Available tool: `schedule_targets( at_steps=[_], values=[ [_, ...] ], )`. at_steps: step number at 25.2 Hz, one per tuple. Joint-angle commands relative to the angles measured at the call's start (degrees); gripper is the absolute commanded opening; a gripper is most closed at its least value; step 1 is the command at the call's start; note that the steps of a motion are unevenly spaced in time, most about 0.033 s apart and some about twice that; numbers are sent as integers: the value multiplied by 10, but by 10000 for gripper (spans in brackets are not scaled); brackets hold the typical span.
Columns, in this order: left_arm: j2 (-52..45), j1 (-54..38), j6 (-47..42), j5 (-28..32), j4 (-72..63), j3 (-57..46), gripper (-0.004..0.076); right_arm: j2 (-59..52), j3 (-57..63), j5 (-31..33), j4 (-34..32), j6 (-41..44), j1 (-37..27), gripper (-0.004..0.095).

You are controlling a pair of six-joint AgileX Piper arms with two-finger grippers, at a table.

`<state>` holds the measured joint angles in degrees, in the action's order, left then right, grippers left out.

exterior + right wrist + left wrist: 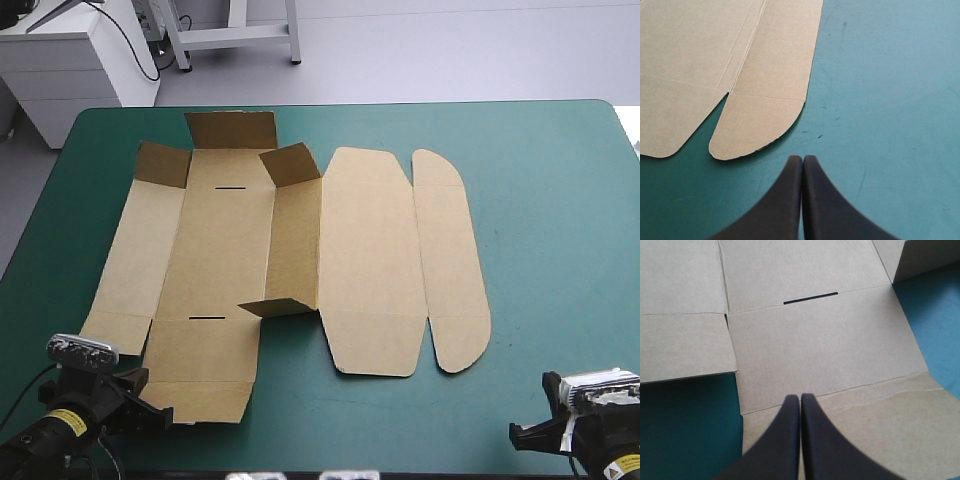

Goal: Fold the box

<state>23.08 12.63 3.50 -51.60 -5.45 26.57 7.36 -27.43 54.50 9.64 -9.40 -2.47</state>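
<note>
The brown box (370,260) lies as a cut sheet, mostly flat, across the table's middle. Its far end flap (232,130), two far corner flaps and the long wall (296,235) right of the base stand raised. A small near flap (272,307) is half up. The lid panel and the round-ended tuck flap (752,127) lie flat on the right. My left gripper (800,399) is shut, its tip over the box's near flap (830,355); it sits at the near left corner (155,412). My right gripper (802,160) is shut over the cover, just short of the tuck flap's rounded corner, near right (520,435).
The teal-green cover (560,250) stretches from the tuck flap to the table's right edge. Both grippers sit close to the table's near edge. A white cabinet (80,60) stands beyond the far left corner.
</note>
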Motion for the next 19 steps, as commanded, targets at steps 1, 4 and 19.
schedule_targets(
  at_steps=[1, 4, 19],
  values=[
    [6, -1, 0, 34, -3, 19, -8, 9, -12, -35, 2, -3, 1, -20],
    [17, -1, 0, 25, -3, 28, -8, 9, -12, -35, 2, -3, 1, -20],
    [274, -1, -5, 13, 28, 276, -8, 9, -12, -35, 2, -3, 1, -20]
  ],
)
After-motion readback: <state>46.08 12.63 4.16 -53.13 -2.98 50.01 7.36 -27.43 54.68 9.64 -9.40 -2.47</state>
